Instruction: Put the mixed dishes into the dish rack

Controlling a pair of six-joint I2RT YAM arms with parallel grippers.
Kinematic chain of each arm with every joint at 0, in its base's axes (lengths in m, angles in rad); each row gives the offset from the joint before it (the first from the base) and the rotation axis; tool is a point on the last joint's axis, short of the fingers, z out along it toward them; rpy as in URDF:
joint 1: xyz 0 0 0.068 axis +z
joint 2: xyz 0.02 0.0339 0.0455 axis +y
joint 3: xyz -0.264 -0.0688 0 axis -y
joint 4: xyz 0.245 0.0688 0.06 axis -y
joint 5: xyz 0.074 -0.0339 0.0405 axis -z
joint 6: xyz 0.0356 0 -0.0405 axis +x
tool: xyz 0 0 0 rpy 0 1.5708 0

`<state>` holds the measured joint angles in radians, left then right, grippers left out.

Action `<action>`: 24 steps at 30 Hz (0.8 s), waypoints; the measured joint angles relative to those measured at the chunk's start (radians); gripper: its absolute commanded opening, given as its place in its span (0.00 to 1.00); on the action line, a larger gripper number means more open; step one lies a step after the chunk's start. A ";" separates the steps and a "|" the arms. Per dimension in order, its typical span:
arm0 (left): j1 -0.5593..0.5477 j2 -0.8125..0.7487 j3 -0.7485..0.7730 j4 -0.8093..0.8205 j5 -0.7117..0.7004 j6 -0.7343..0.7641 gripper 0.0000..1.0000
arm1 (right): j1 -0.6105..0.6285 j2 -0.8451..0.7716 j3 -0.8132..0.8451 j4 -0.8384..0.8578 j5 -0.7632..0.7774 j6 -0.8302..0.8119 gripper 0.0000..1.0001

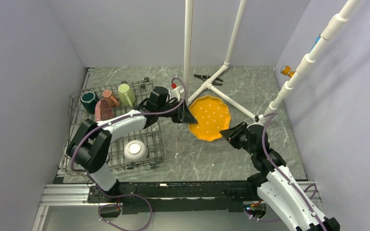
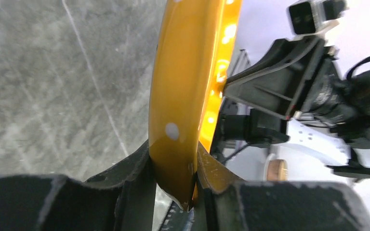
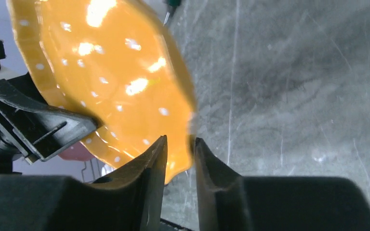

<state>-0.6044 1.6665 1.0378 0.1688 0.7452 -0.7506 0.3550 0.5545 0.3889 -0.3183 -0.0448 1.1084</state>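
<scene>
The yellow-orange plate (image 1: pixel 209 118) with white dots is held tilted above the table, right of the dish rack (image 1: pixel 74 103). My left gripper (image 1: pixel 189 115) is shut on its left rim; the left wrist view shows the rim (image 2: pixel 183 96) pinched between the jaws (image 2: pixel 176 163). My right gripper (image 1: pixel 227 133) is at the plate's lower right edge. In the right wrist view its jaws (image 3: pixel 179 144) stand slightly apart with the plate's rim (image 3: pixel 111 72) between them. The rack holds a dark green mug (image 1: pixel 89 101), a salmon mug (image 1: pixel 110 97), a light green mug (image 1: pixel 125 94), the pink plate (image 1: pixel 102 110) and a white-bottomed bowl (image 1: pixel 135 150).
A white pipe frame (image 1: pixel 207 86) stands behind the plate, its posts rising at the centre and right. Pliers (image 1: pixel 208 78) lie by its base. A small red-and-white piece (image 1: pixel 175 89) sits on my left arm's wrist. Grey walls close in both sides.
</scene>
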 measured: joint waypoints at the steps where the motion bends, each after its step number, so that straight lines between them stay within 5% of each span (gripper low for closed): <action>1: -0.002 -0.018 0.000 -0.023 -0.023 0.030 0.00 | 0.000 0.014 0.018 -0.003 -0.002 -0.011 0.46; 10: 0.005 -0.080 0.000 -0.179 -0.203 0.201 0.00 | -0.001 0.095 0.115 0.016 -0.051 -0.140 0.83; 24: -0.080 -0.192 0.038 -0.443 -0.532 0.378 0.00 | -0.001 -0.050 0.143 -0.108 -0.020 -0.362 0.82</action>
<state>-0.6849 1.4742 1.0760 -0.2741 0.2134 -0.3725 0.3542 0.5045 0.5320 -0.4263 -0.0647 0.7460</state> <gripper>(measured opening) 0.319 0.835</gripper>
